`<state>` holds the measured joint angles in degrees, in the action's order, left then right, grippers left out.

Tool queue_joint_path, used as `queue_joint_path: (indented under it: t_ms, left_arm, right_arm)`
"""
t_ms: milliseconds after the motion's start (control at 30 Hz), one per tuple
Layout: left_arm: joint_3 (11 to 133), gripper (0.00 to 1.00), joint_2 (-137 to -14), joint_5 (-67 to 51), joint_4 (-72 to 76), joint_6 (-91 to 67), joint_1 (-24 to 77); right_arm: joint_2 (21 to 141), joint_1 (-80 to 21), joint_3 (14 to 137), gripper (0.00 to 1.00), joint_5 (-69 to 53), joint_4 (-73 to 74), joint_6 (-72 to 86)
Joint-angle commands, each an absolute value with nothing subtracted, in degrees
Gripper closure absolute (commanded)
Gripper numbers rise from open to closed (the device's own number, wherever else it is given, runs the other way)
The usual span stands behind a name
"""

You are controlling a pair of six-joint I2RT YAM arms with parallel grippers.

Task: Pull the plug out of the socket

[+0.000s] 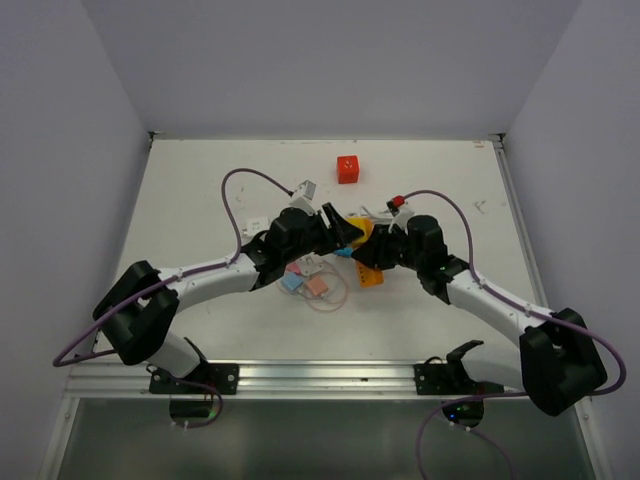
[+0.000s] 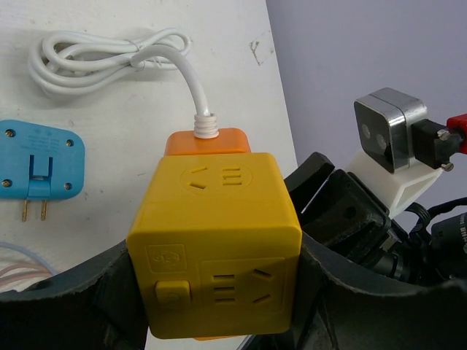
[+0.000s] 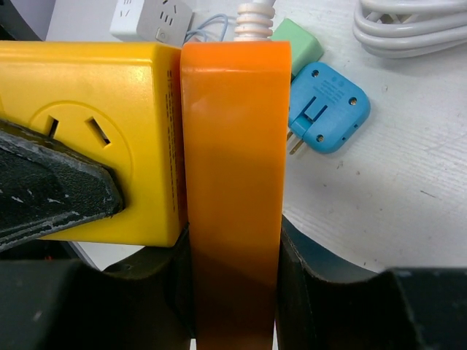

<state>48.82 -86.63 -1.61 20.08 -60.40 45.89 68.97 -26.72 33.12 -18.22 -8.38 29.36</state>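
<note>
The orange power strip sits flat against one face of the yellow socket cube (image 2: 215,240), and in the right wrist view we see no gap between the two, so the cube is not yet pulled out. A white ribbed collar comes out of the strip's end, and from it the white cable (image 2: 109,55) runs to a loose coil lying on the table (image 1: 200,200). The pair is near the middle of the table, between the two wrists. It is lifted well clear of the surface.

The right gripper (image 3: 233,292) is closed on the strip, with one dark finger against each of its broad sides. The left gripper (image 2: 215,292) clamps the socket cube from two opposite sides. The cube's faces with the pin holes and the square button are turned to the left wrist camera.

Just beside the strip a blue adapter (image 3: 325,109) lies on the table with its two metal pins showing, and a green adapter (image 3: 299,44) touches its upper edge. A white power cube (image 3: 149,18) lies further behind. A small red cube (image 1: 347,168) stands well apart, toward the far side of the table.
</note>
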Motion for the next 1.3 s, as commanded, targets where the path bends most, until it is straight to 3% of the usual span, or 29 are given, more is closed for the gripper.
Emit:
queue_joint_path:
  t_ms: [0, 300, 900, 1267]
  left_arm:
    - [49.6, 1.0, -80.8, -2.3, 27.7, -59.1, 46.2]
    - [54.1, 1.0, -79.0, 1.6, 19.8, -54.6, 48.1]
    - [50.0, 1.0, -72.7, 0.3, 20.3, -56.8, 45.1]
    - [46.9, 1.0, -72.7, -3.3, 22.9, -58.4, 41.5]
  right_arm:
    - [68.9, -25.7, 34.5, 1.0, -8.0, -4.7, 26.5]
    - [73.5, -25.6, 36.6, 1.0, 6.6, 4.4, 25.8]
    - [73.0, -14.9, 33.8, 1.0, 1.9, 4.4, 28.5]
    - [71.6, -14.6, 34.0, 1.0, -1.7, 3.4, 27.7]
